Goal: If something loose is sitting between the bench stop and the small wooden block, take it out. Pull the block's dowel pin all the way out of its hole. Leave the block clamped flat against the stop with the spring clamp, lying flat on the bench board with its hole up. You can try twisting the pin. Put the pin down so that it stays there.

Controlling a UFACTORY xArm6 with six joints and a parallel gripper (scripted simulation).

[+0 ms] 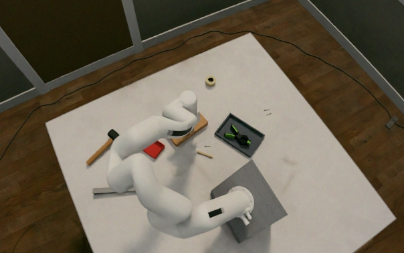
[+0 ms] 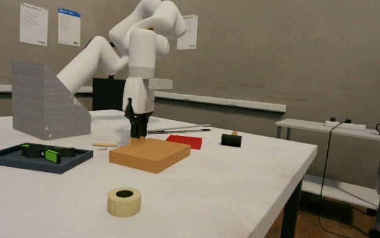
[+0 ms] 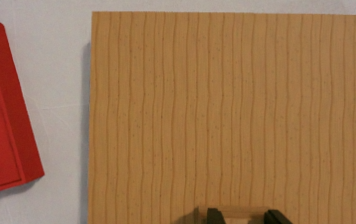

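Note:
The bench board [image 2: 150,154] lies on the white table; it also shows in the overhead view [image 1: 192,130] and fills the wrist view [image 3: 220,115]. The small wooden block [image 2: 138,140] sits on the board's back corner; only its top edge shows in the wrist view [image 3: 240,214]. My gripper [image 2: 138,133] points straight down over the block. Its fingers stand a little apart on either side of it, open and not pressing. A dowel pin [image 1: 205,154] lies flat on the table beside the board, also seen in the side view [image 2: 104,144]. The spring clamp [image 1: 238,135] [image 2: 44,155] lies in the dark tray. No bench stop is visible.
A red tray [image 1: 154,149] lies left of the board. A hammer [image 1: 100,150], a steel ruler [image 1: 107,191], a tape roll [image 2: 124,201], a grey wedge block [image 2: 44,101] and small nails [image 1: 267,112] are spread over the table.

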